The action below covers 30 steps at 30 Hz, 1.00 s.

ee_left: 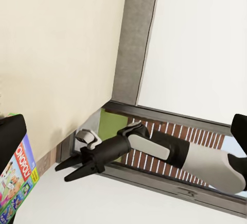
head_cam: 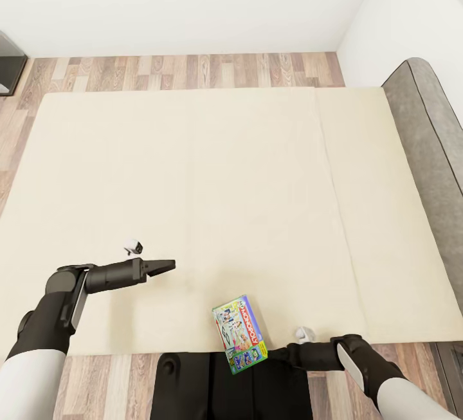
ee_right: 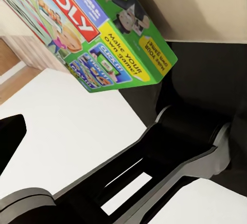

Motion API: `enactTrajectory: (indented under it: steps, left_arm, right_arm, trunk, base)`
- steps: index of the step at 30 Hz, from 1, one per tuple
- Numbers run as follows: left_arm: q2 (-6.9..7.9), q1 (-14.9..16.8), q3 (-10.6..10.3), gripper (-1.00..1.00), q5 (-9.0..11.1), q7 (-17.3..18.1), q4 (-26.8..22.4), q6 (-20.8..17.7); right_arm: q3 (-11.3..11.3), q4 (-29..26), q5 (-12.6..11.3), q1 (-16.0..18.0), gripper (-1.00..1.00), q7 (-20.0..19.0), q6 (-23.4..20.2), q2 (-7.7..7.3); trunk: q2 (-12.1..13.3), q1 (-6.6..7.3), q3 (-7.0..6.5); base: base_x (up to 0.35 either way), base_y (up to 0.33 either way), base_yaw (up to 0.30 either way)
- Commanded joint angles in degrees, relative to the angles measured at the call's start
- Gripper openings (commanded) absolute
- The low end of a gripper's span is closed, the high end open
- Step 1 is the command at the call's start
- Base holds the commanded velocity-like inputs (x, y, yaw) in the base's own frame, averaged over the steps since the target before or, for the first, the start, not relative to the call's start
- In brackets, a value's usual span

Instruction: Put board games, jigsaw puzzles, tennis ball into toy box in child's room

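wood-plank floor (head_cam: 161, 71) and white walls behind, with the cream bed (head_cam: 206, 208) spread wide below. green-edged board game (head_cam: 239, 334) lying at the bed's near edge, overhanging toward the robot's dark trunk. left gripper (head_cam: 166, 266) hovering over the mattress, fingers parted. right gripper (ee_left: 72, 170) just beside the game, fingers narrowly parted, holding nothing.

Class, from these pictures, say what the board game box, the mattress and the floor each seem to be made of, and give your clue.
Board game box: probably printed cardboard with a slightly glossy finish; flat faces, crisp edges and bright cartoon print. Mattress: likely matte fabric; plain cream, no shine, two seams, though no weave shows. Floor: wood planks or wood-look laminate; grained boards in mixed brown and grey tones.
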<state>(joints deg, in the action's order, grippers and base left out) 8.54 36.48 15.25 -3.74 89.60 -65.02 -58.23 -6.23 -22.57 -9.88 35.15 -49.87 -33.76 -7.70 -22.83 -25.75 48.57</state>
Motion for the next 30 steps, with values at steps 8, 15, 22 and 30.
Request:
enactTrajectory:
  steps: [8, 15, 22, 30]
  left_arm:
    - [-0.01, 0.0, 0.1, 1.0, -0.3, 0.4, -0.1, -0.7]
    - [-0.01, 0.0, 0.1, 1.0, -0.3, 0.4, -0.1, -0.7]
    - [-0.01, 0.0, 0.1, 1.0, -0.3, 0.4, -0.1, -0.7]
    - [-0.01, 0.0, 0.1, 1.0, -0.3, 0.4, -0.1, -0.7]
  right_arm:
    - [-0.5, 0.0, -0.5, 0.0, 1.0, 0.0, -0.4, 0.13]
    - [-0.5, 0.0, -0.3, 0.0, 1.0, 0.1, -0.4, 0.83]
    - [-0.6, -0.1, 0.4, 0.0, 1.0, 0.4, -0.2, 2.31]
    - [-0.6, -0.1, 0.5, 0.0, 1.0, 0.5, 1.8, 2.72]
  trunk:
    - [-0.1, -0.03, 0.45]
    - [-0.1, -0.03, 1.07]
    - [-0.1, -0.03, 1.72]
    - [-0.1, -0.03, 2.47]
  base:
    - [0.0, 0.0, 0.0]
    - [0.0, 0.0, 0.0]
    - [0.0, 0.0, 0.0]
    - [0.0, 0.0, 0.0]
